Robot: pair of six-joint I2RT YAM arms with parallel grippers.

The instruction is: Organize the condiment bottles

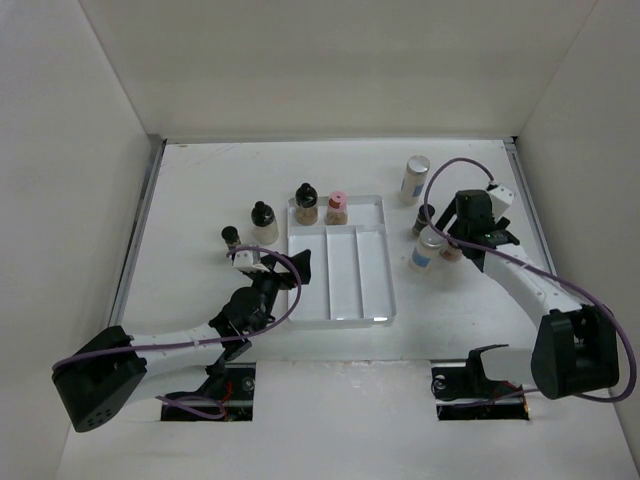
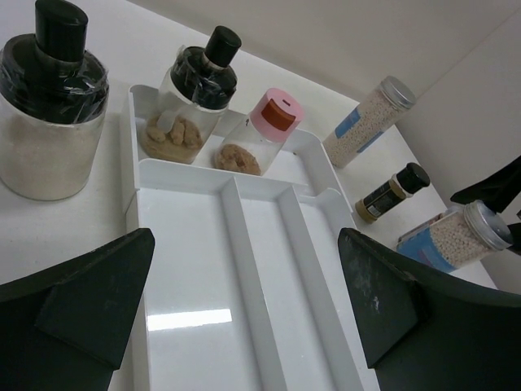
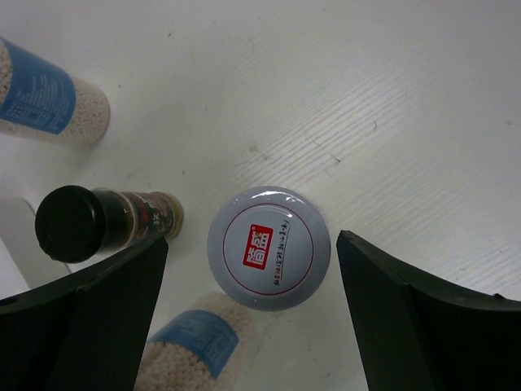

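Observation:
The white divided tray (image 1: 340, 300) holds a black-capped bottle with brown lumps (image 1: 306, 203) and a pink-capped one (image 1: 337, 207) in its far compartment. Left of the tray stand a black-capped jar with pale contents (image 1: 263, 222) and a small black-capped bottle (image 1: 231, 237). A pale cylinder with a silver lid (image 1: 414, 178) stands at the back right. My left gripper (image 1: 278, 272) is open and empty over the tray's left side (image 2: 236, 186). My right gripper (image 1: 445, 238) is open, with another jar's pale, red-labelled lid (image 3: 269, 247) between its fingers, touching neither. A small black-capped bottle (image 3: 69, 221) and a second cylinder stand beside it.
White walls close in the table at the back and both sides. The tray's three long near compartments (image 2: 244, 269) hold nothing. In the left wrist view the back cylinder (image 2: 366, 122), the small black-capped bottle (image 2: 391, 191) and the second cylinder (image 2: 456, 236) stand right of the tray.

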